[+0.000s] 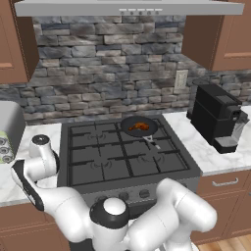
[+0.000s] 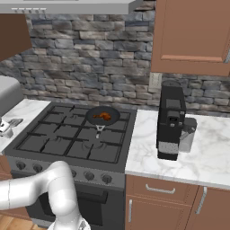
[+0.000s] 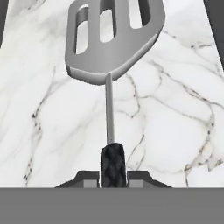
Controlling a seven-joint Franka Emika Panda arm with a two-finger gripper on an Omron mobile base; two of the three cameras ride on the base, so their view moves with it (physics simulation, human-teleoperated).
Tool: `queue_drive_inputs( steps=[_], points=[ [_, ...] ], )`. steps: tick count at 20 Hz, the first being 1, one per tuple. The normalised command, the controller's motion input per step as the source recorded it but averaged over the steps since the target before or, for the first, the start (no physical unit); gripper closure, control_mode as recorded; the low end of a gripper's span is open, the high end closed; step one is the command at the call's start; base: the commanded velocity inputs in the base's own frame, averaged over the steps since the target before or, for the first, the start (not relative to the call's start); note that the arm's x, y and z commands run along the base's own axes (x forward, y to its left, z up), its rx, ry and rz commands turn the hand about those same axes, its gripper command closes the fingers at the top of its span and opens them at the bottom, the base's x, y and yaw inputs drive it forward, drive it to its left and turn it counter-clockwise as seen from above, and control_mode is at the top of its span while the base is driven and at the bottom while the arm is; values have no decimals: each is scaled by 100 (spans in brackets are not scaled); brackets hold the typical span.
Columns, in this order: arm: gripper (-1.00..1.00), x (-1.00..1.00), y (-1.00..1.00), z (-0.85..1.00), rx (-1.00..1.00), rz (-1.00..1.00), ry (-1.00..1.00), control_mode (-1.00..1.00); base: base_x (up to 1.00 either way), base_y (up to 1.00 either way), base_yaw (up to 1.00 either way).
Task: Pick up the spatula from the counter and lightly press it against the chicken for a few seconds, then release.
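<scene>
Currently in hand: the pick-up of the spatula; the pressing is not yet begun.
Spatula: it is seen in the hand view over the marble counter, with the slotted head far from the hand and a thin metal shaft that leads to a black textured handle. Whether it lies on the marble or is raised a little cannot be told.
Gripper: the gripper is set narrow around the black handle, with one finger tip tight at each side; a grasp is judged to be made.
Arm: in the left base view the arm is bent toward the counter at the left of the stove.
Chicken: a browned piece of chicken is laid in the dark frying pan on a rear burner, well apart from the spatula.
Next move: a straight lift is called for, then a carry over the grates to the pan; the head is to be kept level and lowered on the chicken with light force only.
Risk: the tool is long and held at its end, so the head may tilt in the grasp; the pan may be pushed if the press is too strong.
</scene>
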Motion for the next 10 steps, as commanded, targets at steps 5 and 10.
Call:
queue_drive_inputs(
  steps=[5, 10],
  points=[
    [100, -8, -29, 13, 0, -1, 0, -100, 0, 0, 0],
    [100, 0, -34, 32, 0, -3, 0, -100, 0, 0, 0]
  ],
)
